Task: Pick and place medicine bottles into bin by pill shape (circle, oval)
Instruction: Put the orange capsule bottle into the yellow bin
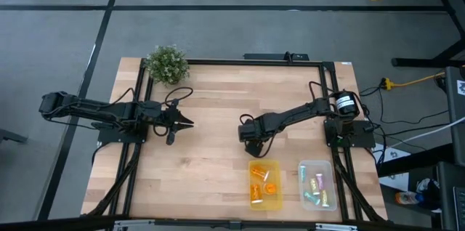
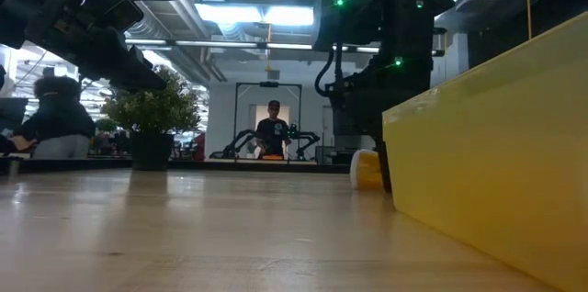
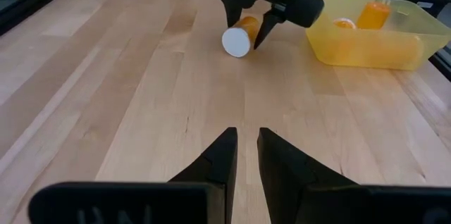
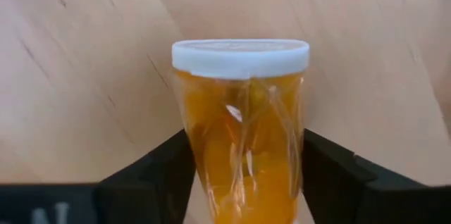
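Note:
An orange medicine bottle with a white cap (image 4: 239, 132) lies on its side on the wooden table near the middle; it also shows in the left wrist view (image 3: 238, 37) and the low view (image 2: 366, 169). My right gripper (image 1: 252, 141) stands over it, shut on it. My left gripper (image 3: 245, 155) hovers at the table's left (image 1: 183, 123), shut and empty, pointing toward the bottle. A yellow bin (image 1: 265, 184) holds orange bottles. A clear bin (image 1: 317, 185) holds pale bottles with coloured caps. My right gripper pinches the orange bottle's body (image 4: 204, 153) between its two fingers (image 4: 151, 178), a little behind the white cap. The fingers come from above, pointing down, and lie across the bottle. The bottle lies on its side, cap toward the table's left, seemingly resting on the table.
The two bins stand side by side near the front edge, right of centre. The yellow bin's wall (image 2: 496, 136) fills the right of the low view. A leafy plant (image 1: 166, 64) stands at the far left corner. A person (image 2: 273, 131) is in the room beyond the table.

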Tool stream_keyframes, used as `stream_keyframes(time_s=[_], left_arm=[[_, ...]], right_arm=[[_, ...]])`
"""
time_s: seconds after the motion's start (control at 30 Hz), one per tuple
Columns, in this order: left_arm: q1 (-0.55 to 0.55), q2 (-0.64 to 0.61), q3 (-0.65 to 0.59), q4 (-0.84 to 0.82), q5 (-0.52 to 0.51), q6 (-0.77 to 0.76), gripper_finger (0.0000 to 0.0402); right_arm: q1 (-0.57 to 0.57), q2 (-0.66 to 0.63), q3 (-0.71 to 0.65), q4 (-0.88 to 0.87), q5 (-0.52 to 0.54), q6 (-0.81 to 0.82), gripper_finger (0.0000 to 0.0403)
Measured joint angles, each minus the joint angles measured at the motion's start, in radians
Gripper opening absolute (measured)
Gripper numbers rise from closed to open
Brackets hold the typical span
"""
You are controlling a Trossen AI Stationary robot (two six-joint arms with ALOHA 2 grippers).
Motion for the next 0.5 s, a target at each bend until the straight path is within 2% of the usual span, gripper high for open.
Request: stream_keyframes(time_s=[0.2, 0.37, 0.5], left_arm=[[0.000, 0.000, 0.000, 0.000, 0.000, 0.000, 0.0051], [0.000, 0.000, 0.000, -0.001, 0.000, -0.004, 0.0051], [0.000, 0.000, 0.000, -0.001, 0.000, -0.004, 0.0051]], right_arm=[[-0.001, 0.000, 0.000, 0.003, -0.012, 0.125, 0.0179], [0.004, -0.001, 0.018, -0.028, -0.051, 0.186, 0.0178], [0.020, -0.003, 0.114, -0.132, -0.052, 0.208, 0.0180]])
